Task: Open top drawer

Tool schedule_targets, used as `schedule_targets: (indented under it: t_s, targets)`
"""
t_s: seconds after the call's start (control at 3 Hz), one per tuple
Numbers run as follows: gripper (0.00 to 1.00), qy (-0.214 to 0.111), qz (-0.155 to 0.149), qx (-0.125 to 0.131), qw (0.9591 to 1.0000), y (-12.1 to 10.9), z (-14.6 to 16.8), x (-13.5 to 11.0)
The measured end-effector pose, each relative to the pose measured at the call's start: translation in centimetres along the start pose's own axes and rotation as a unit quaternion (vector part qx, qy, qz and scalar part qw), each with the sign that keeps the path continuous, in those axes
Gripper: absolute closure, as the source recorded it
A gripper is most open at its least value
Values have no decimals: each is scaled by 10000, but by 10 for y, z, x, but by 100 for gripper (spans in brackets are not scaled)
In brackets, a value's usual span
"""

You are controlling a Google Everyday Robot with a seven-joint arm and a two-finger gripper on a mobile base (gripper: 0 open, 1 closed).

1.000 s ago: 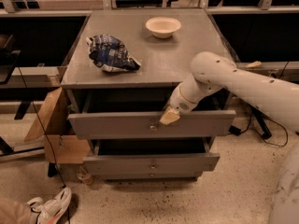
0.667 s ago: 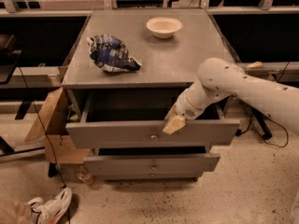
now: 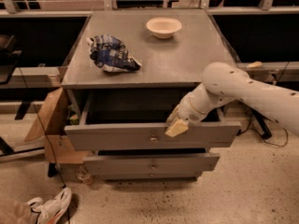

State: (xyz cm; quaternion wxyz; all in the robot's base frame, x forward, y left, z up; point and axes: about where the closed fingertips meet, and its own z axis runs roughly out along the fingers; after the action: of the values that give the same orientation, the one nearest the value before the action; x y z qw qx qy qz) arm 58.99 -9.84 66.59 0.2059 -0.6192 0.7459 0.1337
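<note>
The top drawer is a wide grey drawer pulled well out of the cabinet, its dark inside showing behind the front panel. A small round metal knob sits at the centre of the panel. My gripper is at the panel's upper edge, just right of and above the knob, with its yellowish fingertip against the front. The white arm reaches in from the right and covers part of the drawer's right side.
The cabinet top carries a crumpled blue-and-white bag and a white bowl. Two shorter drawers sit below, slightly out. A cardboard box stands at the left, a shoe lies on the floor.
The top drawer has slid further out toward the camera, exposing more of its inside. My gripper has moved with the panel, toward the camera.
</note>
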Motion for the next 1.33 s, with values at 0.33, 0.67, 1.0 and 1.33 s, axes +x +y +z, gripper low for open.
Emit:
schedule_targets:
  t_s: [0.33, 0.67, 1.0, 1.33]
  targets:
    - [20, 0, 0, 0, 10000, 0, 0, -1]
    - [0, -44, -319, 30, 9995, 14, -3, 13]
    - [0, -138, -975, 84, 9951, 42, -10, 39]
    - [17, -64, -1427, 74, 9897, 66, -13, 66]
